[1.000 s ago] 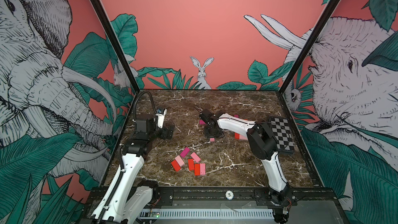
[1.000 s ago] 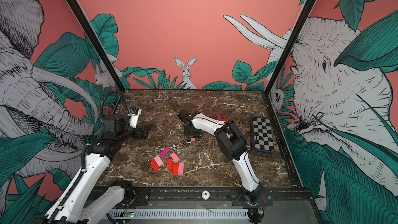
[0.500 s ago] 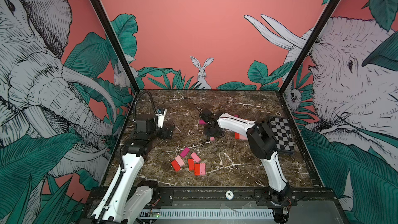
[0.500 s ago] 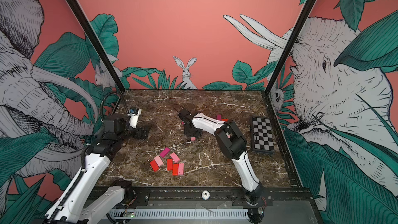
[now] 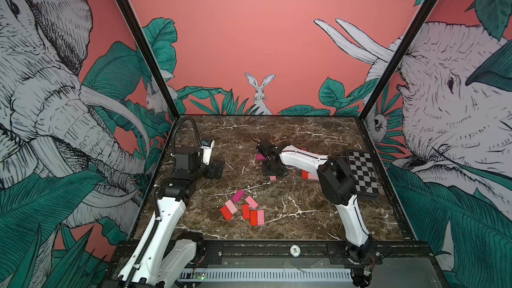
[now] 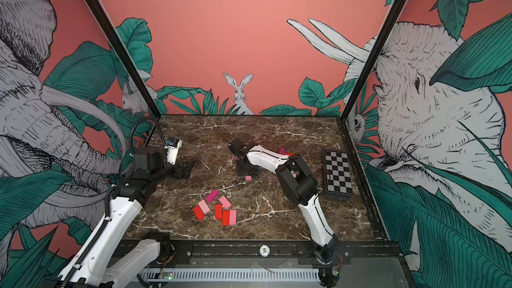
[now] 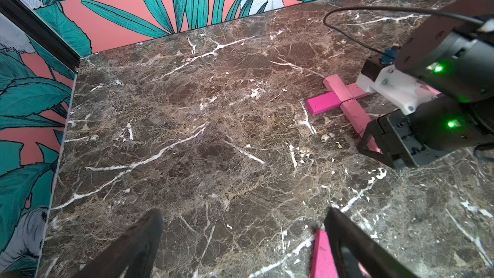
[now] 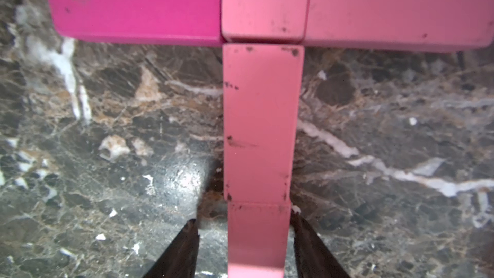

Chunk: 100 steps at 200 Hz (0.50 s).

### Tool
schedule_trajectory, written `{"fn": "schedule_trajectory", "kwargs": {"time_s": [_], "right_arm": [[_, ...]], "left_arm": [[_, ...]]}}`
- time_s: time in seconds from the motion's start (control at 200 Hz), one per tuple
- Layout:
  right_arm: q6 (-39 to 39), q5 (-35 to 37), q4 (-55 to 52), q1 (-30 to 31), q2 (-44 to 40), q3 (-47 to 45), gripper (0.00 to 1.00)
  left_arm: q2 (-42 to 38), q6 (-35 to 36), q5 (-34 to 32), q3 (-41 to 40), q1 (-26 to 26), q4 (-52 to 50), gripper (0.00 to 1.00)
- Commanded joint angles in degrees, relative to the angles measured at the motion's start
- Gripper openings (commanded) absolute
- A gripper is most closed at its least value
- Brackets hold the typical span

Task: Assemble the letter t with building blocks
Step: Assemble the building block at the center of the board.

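Pink stem block (image 8: pixel 258 236), apparently loose, inside right tool (image 8: pixel 243 217).

We are looking at two slim robot arms. The left arm (image 5: pixel 166 217) is wearing smooth white shells over its long links, with chunky black joint housings (image 5: pixel 177 187) between them. A ribbed black cable hose (image 5: pixel 174 138) is running along it, and a small white camera block (image 5: pixel 207 149) is sitting at its wrist. The right arm (image 5: pixel 352 217) is showing the same white shells and a bulky black elbow (image 5: pixel 336 182). Near its wrist, we are seeing a black motor casing (image 7: pixel 454 49) glowing with two green lights (image 7: pixel 438 68), a white screwed bracket (image 7: pixel 395 89) and a thin black wire (image 7: pixel 374 11). The left gripper (image 7: pixel 244 217) and right gripper (image 8: pixel 243 219) are ending in dark, tapering fingers.
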Motion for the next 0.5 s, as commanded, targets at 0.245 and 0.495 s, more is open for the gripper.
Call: {"fn": "schedule_trajectory", "kwargs": {"time_s": [0.245,0.495], "right_arm": [[-6.9,1.2,-2.2,-0.5,-11.4,-2.1,0.83],[-11.9,-1.9,-4.9,-0.3,-25.0,-11.0,0.82]], "left_arm": [[-0.2,0.0,0.1,1.5,0.3,-0.4,0.97],[-0.3,-0.1,-0.7,1.6,0.2,-0.5,0.97]]}}
